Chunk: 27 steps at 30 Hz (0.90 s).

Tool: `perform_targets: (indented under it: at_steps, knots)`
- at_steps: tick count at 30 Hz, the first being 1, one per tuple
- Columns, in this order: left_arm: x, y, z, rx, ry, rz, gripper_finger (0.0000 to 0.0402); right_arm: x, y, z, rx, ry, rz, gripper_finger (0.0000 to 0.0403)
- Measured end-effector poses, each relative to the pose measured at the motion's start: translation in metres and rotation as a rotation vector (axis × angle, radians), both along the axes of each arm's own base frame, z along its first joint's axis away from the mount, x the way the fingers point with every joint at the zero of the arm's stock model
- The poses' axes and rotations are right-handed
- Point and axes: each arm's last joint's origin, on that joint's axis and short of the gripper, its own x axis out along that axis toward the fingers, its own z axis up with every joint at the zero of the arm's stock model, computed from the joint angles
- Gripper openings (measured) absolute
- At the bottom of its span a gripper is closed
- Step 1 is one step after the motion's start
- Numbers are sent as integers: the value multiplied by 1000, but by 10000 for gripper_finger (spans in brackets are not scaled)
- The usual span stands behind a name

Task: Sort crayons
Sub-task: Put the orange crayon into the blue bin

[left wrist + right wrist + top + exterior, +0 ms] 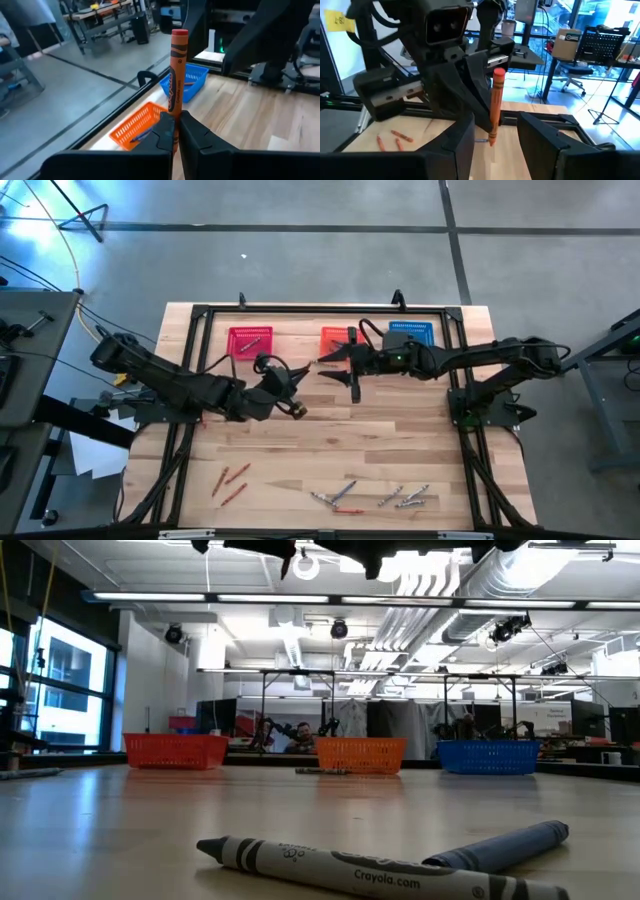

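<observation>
My left gripper (175, 131) is shut on an orange crayon (176, 75) and holds it above the middle of the table. My right gripper (494, 152) faces it with open fingers. In the right wrist view the crayon (495, 107) shows in the gap between those fingers, farther off and apart from them. Loose crayons lie near the front edge: red-orange ones (231, 480) and grey ones (340, 496). A grey crayon (350, 868) and a bluish one (500, 845) lie flat in the low view. Both grippers (298, 406) (345, 370) are near the orange basket (338, 338). My left gripper pinches the orange crayon's lower part (174, 117), toward its pointed end, between its two fingers. The flat end (180, 34) sticks out well beyond the fingertips. The crayon is lifted clear of the table, and its point (491, 142) shows below the fingers.
Three mesh baskets stand in a row at the far edge: red (250, 340), orange and blue (410, 333). A black frame (200, 320) runs around the tabletop. Mostly bare wood lies between the baskets and the loose crayons at the front.
</observation>
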Motion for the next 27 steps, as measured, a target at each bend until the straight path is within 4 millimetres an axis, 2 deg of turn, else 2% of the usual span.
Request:
perform_targets:
  at_steps: [19,27]
  knots:
    - [8,1,10,-8,-54,-142,0,0,5,8,46,-79,22,142]
    - [21,5,7,4,-72,-199,0,0,14,10,49,-101,54,142]
